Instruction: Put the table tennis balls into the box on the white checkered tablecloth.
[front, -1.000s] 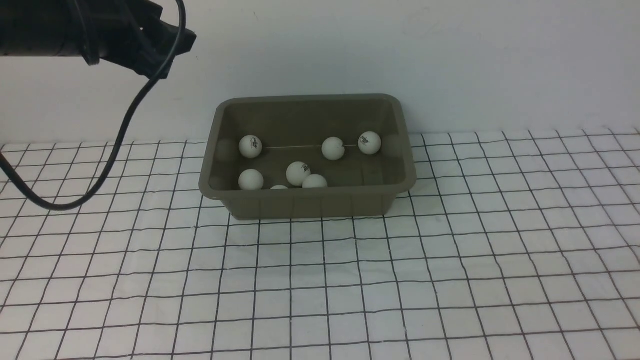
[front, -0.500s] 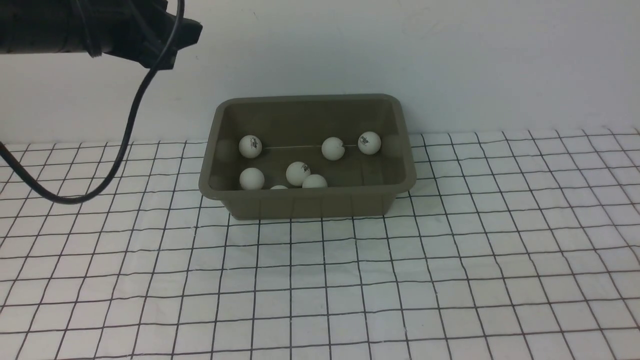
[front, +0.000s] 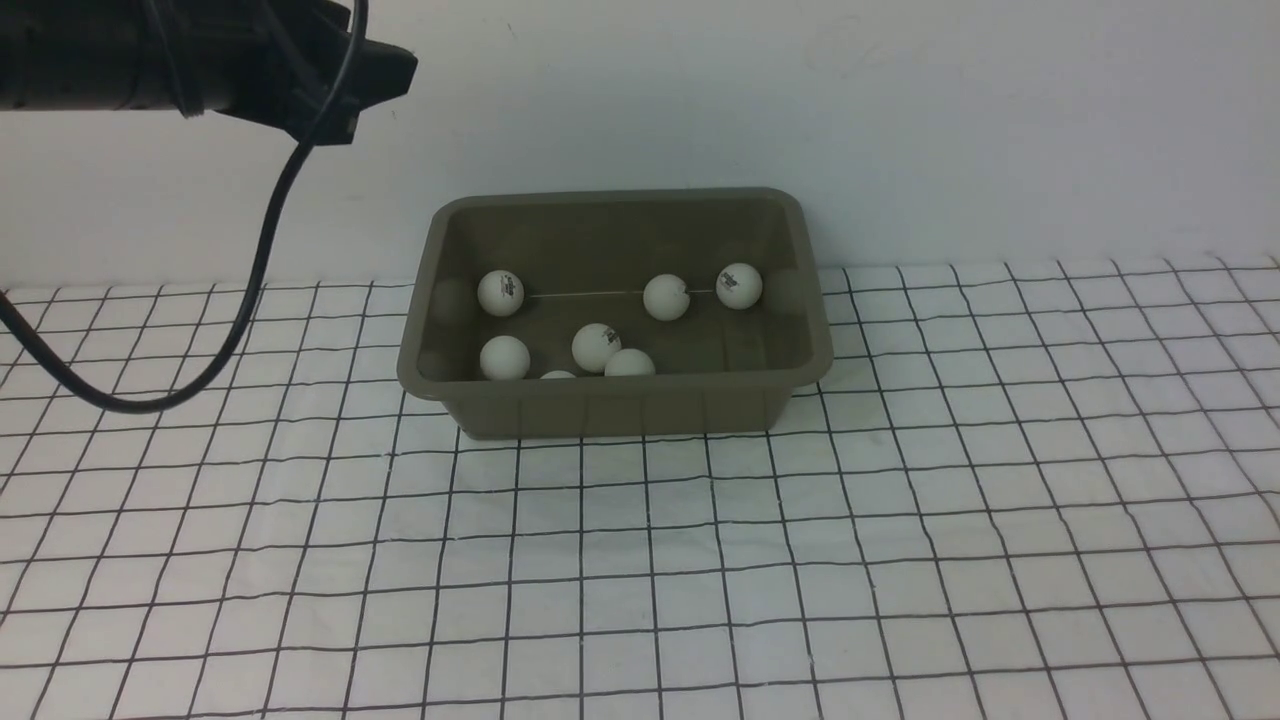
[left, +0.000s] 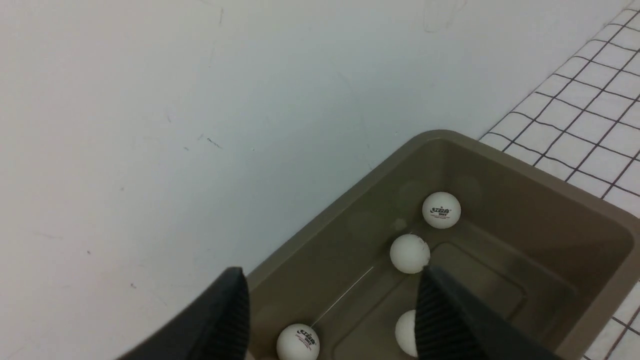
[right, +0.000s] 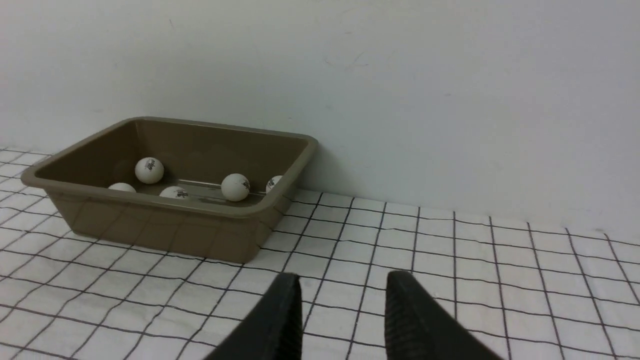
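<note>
The olive-grey box (front: 615, 405) stands on the white checkered tablecloth (front: 640, 580) against the back wall. Several white table tennis balls lie inside it, among them one (front: 500, 293) at the far left and one (front: 739, 286) at the far right. My left gripper (front: 395, 75) hangs high above the box's left side. In the left wrist view this gripper (left: 330, 272) is open and empty, with balls (left: 441, 210) below it. My right gripper (right: 344, 276) is about half open and empty, high over the cloth, to the right of the box (right: 165, 225).
A plain white wall (front: 900, 120) rises directly behind the box. The left arm's black cable (front: 250, 290) loops down to the cloth on the left side. Bare cloth stretches in front of and to the right of the box.
The left arm has shifted a little to the right, toward the box, with its cable swinging along. The balls in the box have not moved.
</note>
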